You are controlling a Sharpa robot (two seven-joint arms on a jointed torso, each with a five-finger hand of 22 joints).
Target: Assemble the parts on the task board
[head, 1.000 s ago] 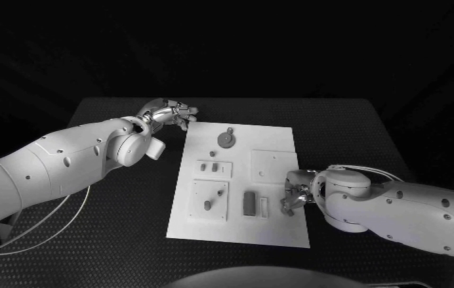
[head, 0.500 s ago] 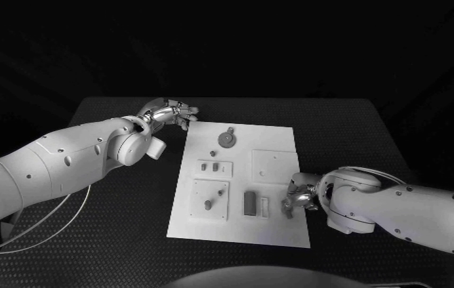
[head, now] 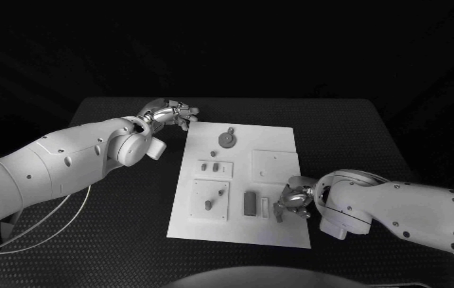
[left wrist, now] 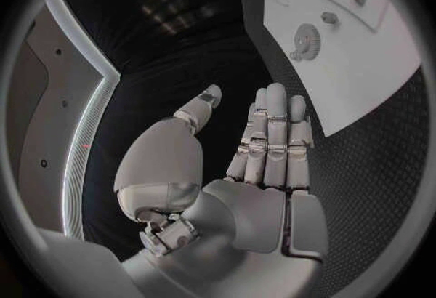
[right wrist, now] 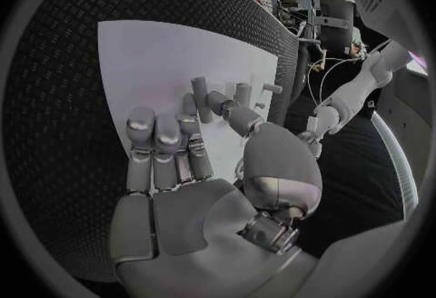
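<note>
right hand has slid nearer along task board right edge, fingers curled, holding a small grey cylinder | left hand stays open at far-left corner | parts on board | black tabletop, dark room

task board mid-table (parts on it)

A black table w/ a fine woven, dotted texture sits in a very dark room. Behind its far edge the background is plain black, no wall or window discernible. In the left wrist view a pale curved panel w/ a bright light strip rises beside the dark area.
</note>
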